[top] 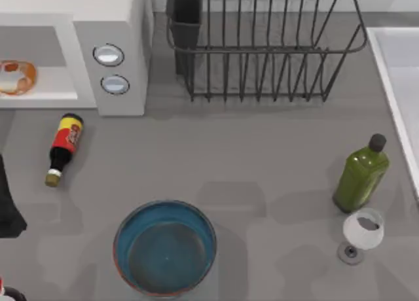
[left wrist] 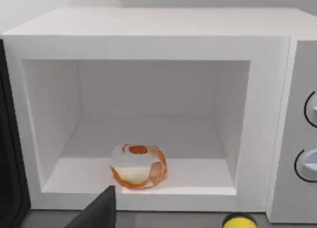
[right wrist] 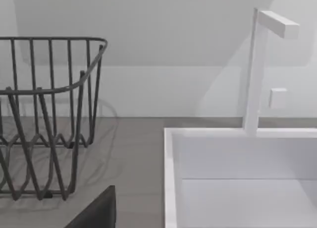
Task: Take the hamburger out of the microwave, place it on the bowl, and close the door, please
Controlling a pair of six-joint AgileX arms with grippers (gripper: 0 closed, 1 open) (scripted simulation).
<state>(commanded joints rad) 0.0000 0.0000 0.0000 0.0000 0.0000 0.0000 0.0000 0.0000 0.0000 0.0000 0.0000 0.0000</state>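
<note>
a grey table [top: 262, 157] runs to a pale wall; a white sink [right wrist: 237, 188] with a tap sits at 3 o'clock. the microwave [top: 121, 26] stands at 10 o'clock, cavity exposed, with the hamburger [left wrist: 138, 165] on its floor near the front edge. the bowl [top: 165, 247] at 6 o'clock holds nothing. the dish rack [top: 262, 46] at 12 o'clock carries a dark cup [top: 186, 19]. a sauce bottle [top: 63, 148] lies at 9 o'clock; a green bottle [top: 361, 173] and wine glass [top: 362, 232] stand at 4 o'clock. the left arm [top: 8, 206] sits at the table's left edge; i cannot tell how far either gripper is open.
</note>
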